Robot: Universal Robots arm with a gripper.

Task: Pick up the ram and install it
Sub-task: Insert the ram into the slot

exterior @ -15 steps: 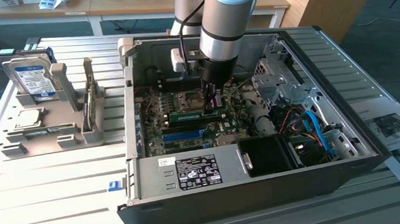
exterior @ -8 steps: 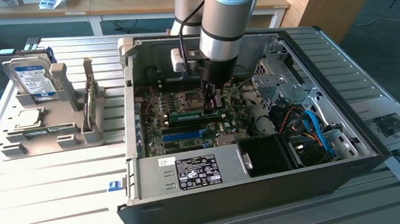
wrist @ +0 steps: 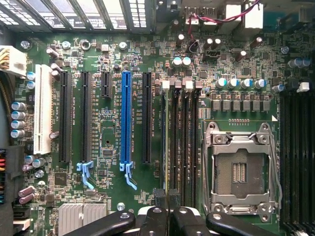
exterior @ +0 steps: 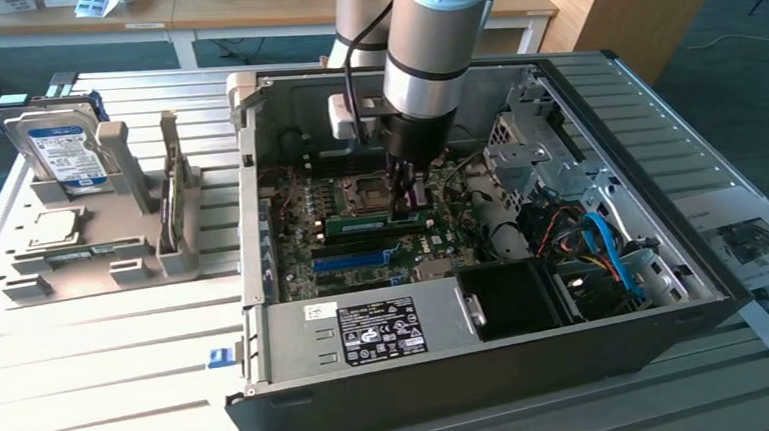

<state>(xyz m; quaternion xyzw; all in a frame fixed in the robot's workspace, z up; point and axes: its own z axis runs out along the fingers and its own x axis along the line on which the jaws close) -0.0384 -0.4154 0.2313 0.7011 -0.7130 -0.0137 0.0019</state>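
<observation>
The ram is a slim green stick standing on edge in a memory slot of the motherboard, beside the empty processor socket. My gripper reaches straight down into the open computer case and is shut on the stick near one end. In the wrist view the ram shows edge-on as a thin line in the outermost slot, running away from my gripper. The black fingertips meet over its top edge, next to the socket.
A grey holder at the exterior view's left carries a blue-labelled hard drive and a small silver processor chip. Inside the case lie the power supply, cables and a drive cage. A blue expansion slot lies near the ram.
</observation>
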